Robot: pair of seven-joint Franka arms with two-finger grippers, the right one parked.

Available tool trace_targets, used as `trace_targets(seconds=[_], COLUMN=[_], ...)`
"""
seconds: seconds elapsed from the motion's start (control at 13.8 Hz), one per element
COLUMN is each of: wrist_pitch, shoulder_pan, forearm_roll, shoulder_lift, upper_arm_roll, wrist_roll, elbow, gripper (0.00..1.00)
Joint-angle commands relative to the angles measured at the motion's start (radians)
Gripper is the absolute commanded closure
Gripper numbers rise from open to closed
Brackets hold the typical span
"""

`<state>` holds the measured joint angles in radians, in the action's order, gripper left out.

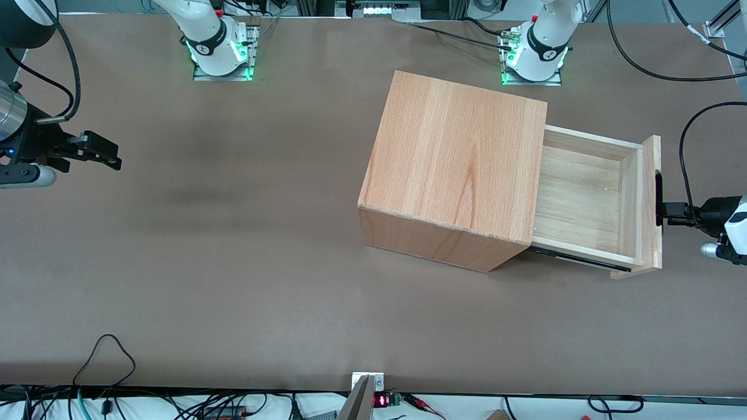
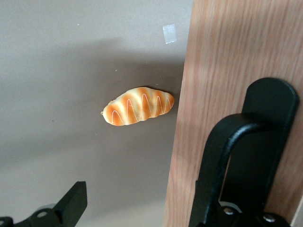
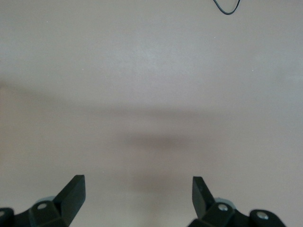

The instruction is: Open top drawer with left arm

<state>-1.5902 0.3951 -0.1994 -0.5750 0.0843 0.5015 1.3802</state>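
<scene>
The top drawer (image 1: 583,198) stands pulled well out of the wooden box casing (image 1: 455,163), and its pale plank interior shows nothing inside. Its flat front panel (image 1: 652,192) faces the working arm's end of the table and carries the black bar handle (image 1: 658,198). The left arm (image 1: 726,224) reaches in well above the table, with its gripper (image 1: 671,213) right at the handle. In the left wrist view the gripper (image 2: 137,194) is open: one finger (image 2: 73,203) hangs over the table, the other sits against the curved handle (image 2: 222,161) on the panel (image 2: 222,56).
A small striped bread roll toy (image 2: 138,106) lies on the brown table beside the drawer's front panel. A bit of clear tape (image 2: 169,33) is stuck on the table near it. Both arm bases (image 1: 534,55) stand farther from the front camera than the casing.
</scene>
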Motion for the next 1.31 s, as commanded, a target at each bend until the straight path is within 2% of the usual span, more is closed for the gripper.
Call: trace_targets(seconds=[0.0, 0.29, 1.23], wrist_pitch=[0.015, 0.045, 0.130], shoulder_pan=[0.007, 0.013, 0.014], forearm_roll=[0.017, -0.009, -0.005], shoulder_lift=[-0.003, -0.002, 0.035], upper_arm_roll=[0.011, 0.012, 0.009], wrist_roll=[0.023, 0.019, 0.019], elbow=[-0.013, -0.015, -0.072], gripper=[0.00, 0.00, 0.00])
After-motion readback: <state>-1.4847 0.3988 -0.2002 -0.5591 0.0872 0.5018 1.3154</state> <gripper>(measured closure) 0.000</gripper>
